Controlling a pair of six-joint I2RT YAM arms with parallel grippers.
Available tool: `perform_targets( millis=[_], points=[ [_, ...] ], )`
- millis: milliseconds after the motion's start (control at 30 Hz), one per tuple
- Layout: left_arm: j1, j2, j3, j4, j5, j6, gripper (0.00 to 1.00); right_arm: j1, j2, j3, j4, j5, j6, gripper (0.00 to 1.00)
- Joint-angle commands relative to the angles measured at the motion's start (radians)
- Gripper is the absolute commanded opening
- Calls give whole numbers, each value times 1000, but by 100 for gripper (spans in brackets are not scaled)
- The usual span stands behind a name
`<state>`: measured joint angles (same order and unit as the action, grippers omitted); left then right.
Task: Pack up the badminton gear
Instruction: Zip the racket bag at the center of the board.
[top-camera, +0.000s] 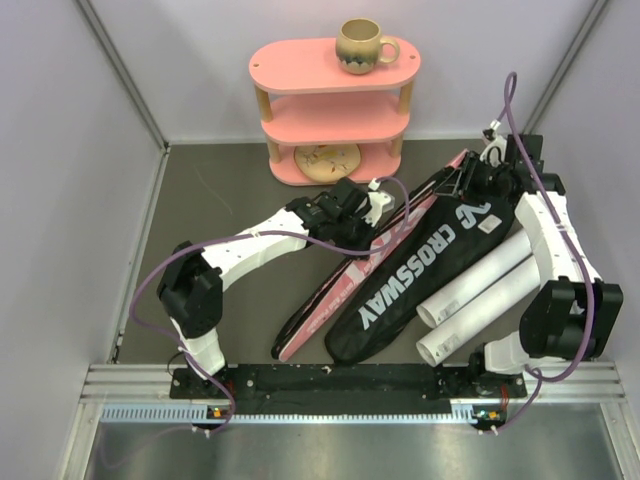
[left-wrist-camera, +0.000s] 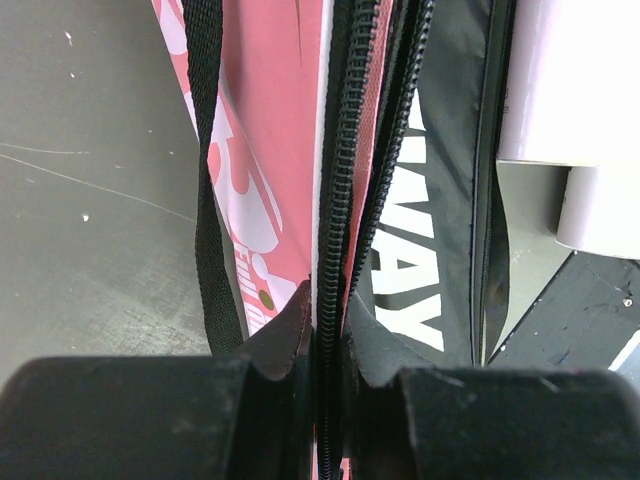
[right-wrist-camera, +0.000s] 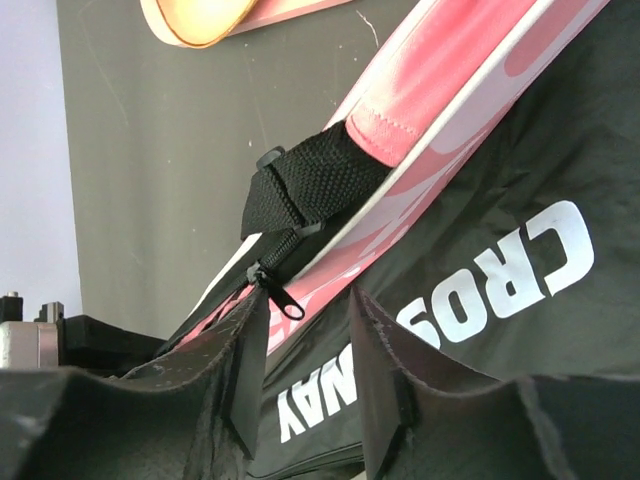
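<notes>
Two bags lie on the table (top-camera: 230, 190): one pink bag (top-camera: 340, 285) and one black bag (top-camera: 420, 270) printed CROSSWAY. They lie side by side and touching, the pink one on the left. Both long axes run on the same diagonal, from near-left to far-right. Their narrow ends are toward the arm bases and their wide ends point at the far-right corner.

Two white tubes lie right of the black bag, one tube (top-camera: 475, 278) just beside it and the other (top-camera: 480, 318) beyond that. They touch along their lengths and run on nearly the same diagonal as the bags, with their round ends facing near-left.

One pink shelf (top-camera: 300, 70) of three tiers stands at the back wall. One mug (top-camera: 360, 45) sits on its top tier.

The left gripper (top-camera: 365, 222) is over the middle of the pink bag. In the left wrist view its fingers (left-wrist-camera: 285, 345) are pressed together on the pink bag's zipper (left-wrist-camera: 335, 200), pinching that raised edge. A black strap (left-wrist-camera: 205, 150) runs along the pink cloth to the left of the zipper.

The right gripper (top-camera: 470, 185) is at the bags' wide ends. In the right wrist view its fingers (right-wrist-camera: 245, 370) stand apart with nothing between them, just above the black bag's lettering. One zipper pull (right-wrist-camera: 283, 298) hangs just beside the left fingertip.
</notes>
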<state>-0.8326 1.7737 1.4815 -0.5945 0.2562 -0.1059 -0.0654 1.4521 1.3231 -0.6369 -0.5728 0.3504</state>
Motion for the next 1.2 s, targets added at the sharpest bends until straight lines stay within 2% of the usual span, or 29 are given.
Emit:
perform_targets(
  millis=[0, 133, 267, 533, 633, 667, 700, 833, 1167],
  points=[
    [1, -60, -4, 15, 43, -11, 0, 10, 4, 31, 29, -33, -37, 40],
    [1, -60, -1, 15, 41, -11, 0, 16, -6, 14, 62, -50, -28, 41],
    [3, -57, 0, 16, 46, -11, 0, 24, 2, 14, 72, -74, -25, 28],
    [3, -54, -3, 15, 46, -8, 0, 33, 10, 11, 80, -75, -19, 28],
    [3, -53, -1, 13, 38, -5, 0, 38, 5, 7, 80, -75, -18, 20],
    [1, -53, -1, 13, 38, -5, 0, 39, 2, 4, 80, -75, -18, 12],
    [4, -53, 0, 15, 40, -5, 0, 41, -2, 2, 82, -75, -14, 8],
    [12, -51, 3, 24, 87, -15, 0, 44, 1, -5, 82, -70, -14, 0],
    [38, -50, 6, 24, 152, -14, 0, 78, -36, -56, 154, -76, -8, 0]
  ],
)
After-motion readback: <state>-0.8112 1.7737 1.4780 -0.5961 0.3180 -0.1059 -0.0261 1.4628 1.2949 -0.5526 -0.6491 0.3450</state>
